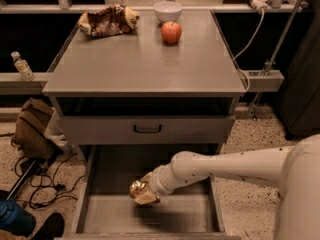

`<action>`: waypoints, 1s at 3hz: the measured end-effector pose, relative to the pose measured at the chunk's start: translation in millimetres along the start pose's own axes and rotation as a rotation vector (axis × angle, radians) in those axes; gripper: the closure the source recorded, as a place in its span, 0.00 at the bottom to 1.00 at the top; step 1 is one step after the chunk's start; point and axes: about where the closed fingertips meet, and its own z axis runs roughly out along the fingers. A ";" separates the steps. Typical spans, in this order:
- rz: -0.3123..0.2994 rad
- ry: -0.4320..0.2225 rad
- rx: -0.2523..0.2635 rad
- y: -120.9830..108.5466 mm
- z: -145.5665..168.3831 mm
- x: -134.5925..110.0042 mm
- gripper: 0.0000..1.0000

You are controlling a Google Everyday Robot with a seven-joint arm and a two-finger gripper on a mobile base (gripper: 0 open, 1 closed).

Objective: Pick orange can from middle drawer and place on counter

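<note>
The gripper (146,194) reaches into the open drawer (107,215), its fingers closed around the orange can (137,188), which seems to hang just above the drawer's floor, near its middle. The pick looks made. Next, the can needs lifting clear of the drawer and carrying up onto the counter (130,69) above it.

Nothing legible showing: markings on orange can (136,187) and print on snack bag (107,20) not resolving into words. Over open drawer (185,215), gripper (144,194) clamping orange can.
</note>
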 end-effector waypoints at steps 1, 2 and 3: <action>-0.108 -0.026 0.049 13.1 -50.1 -63.3 1.00; -0.166 -0.033 0.089 12.7 -75.0 -93.4 1.00; -0.165 -0.032 0.089 12.4 -75.0 -92.9 1.00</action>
